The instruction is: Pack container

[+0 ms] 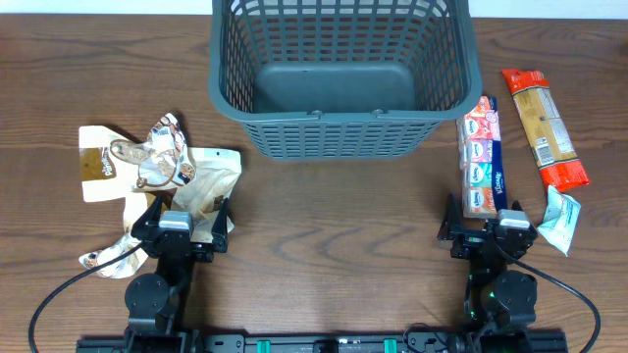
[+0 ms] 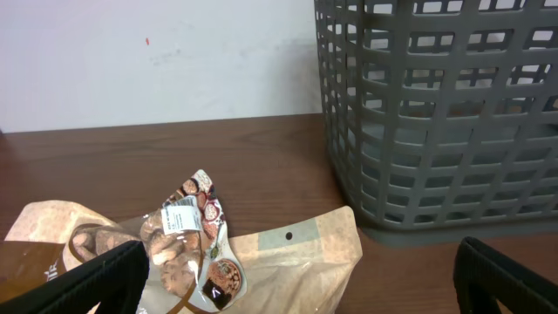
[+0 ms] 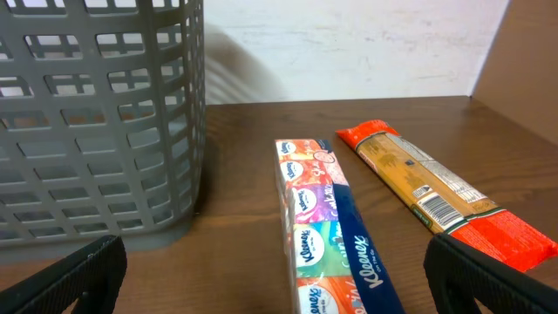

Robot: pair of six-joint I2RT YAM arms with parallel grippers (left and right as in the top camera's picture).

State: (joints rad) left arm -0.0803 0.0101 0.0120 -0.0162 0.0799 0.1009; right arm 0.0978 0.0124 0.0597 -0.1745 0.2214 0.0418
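Observation:
The dark grey lattice basket [image 1: 343,74] stands at the far middle of the table with nothing visible inside; it also shows in the left wrist view [image 2: 445,113] and the right wrist view [image 3: 96,122]. My left gripper [image 1: 180,227] is open and empty, its fingers wide apart over the near edge of tan snack bags [image 1: 201,181]; these bags show in the left wrist view [image 2: 288,270]. My right gripper [image 1: 491,227] is open and empty just in front of a Kleenex tissue multipack [image 1: 483,157], which shows in the right wrist view [image 3: 327,235].
An orange-ended pasta packet [image 1: 545,127] lies right of the tissues, also in the right wrist view [image 3: 436,196]. A small pale blue packet [image 1: 559,221] lies by my right gripper. More snack bags [image 1: 108,162] and a clear cookie packet [image 1: 162,152] lie at the left.

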